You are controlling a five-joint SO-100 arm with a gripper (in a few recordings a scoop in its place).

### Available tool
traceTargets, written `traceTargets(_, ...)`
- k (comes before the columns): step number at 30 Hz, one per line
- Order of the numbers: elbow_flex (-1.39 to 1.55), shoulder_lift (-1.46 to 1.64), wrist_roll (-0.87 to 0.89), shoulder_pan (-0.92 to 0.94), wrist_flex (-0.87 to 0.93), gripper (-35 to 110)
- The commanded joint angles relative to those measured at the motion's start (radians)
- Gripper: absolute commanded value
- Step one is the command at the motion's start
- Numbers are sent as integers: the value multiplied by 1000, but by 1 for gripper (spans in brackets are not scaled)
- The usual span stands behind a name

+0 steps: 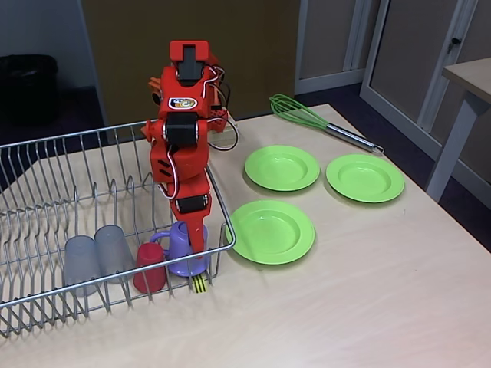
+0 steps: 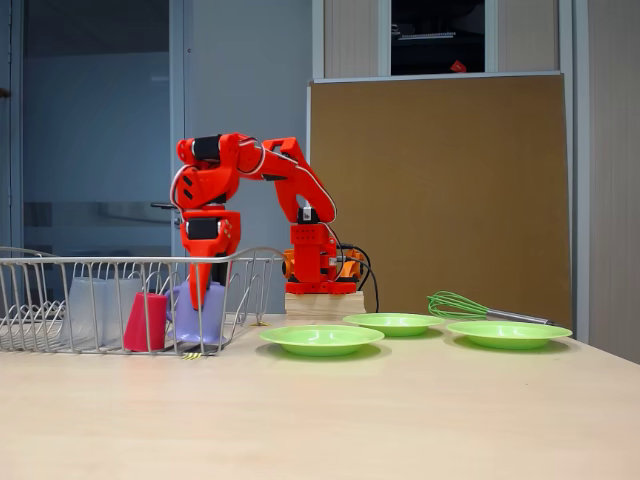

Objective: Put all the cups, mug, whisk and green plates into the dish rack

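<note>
reaching down into the dish rack [image 1: 46, 165] [image 2: 60, 265], the red arm's hand [image 1: 196, 249] [image 2: 203, 300] sits at the mug [image 1: 182, 249] [image 2: 197, 318] in the rack's front right corner, as a fixed view shows it. the fingers lie right against the mug's side, but whether they clamp it or stand slightly apart i cannot tell; the mug stands upside down on the rack floor. just left of the mug in the rack is the red cup [image 1: 149, 267] [image 2: 146, 321], mouth down, and further left along the rack's front edge stand the two grey cups [image 1: 80, 264] [image 1: 115, 251] [image 2: 95, 310], side by side and touching or nearly so. the yellow-black tag [image 1: 199, 285] [image 2: 190, 355] hangs on the rack's front wire below the mug.

outside the rack, on the counter [image 1: 345, 307] [image 2: 400, 420], lie the three green plates, all flat and apart from each other: one [image 1: 272, 231] [image 2: 321, 338] just beside the rack's right end, one [image 1: 281, 167] [image 2: 395, 322] behind it and further from the rack, and one [image 1: 365, 177] [image 2: 508, 332] furthest from the rack. the whisk [image 1: 307, 116] [image 2: 462, 305] lies on the counter beyond the plates, well apart from the rack, its green loops toward the rack side and its silver handle pointing away.
</note>
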Motion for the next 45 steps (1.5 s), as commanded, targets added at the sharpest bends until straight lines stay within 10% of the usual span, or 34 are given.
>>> traceTargets(1, -69, -5, -17, 3, 17, 36)
traceTargets(45, 152, 531, -41, -18, 158, 42)
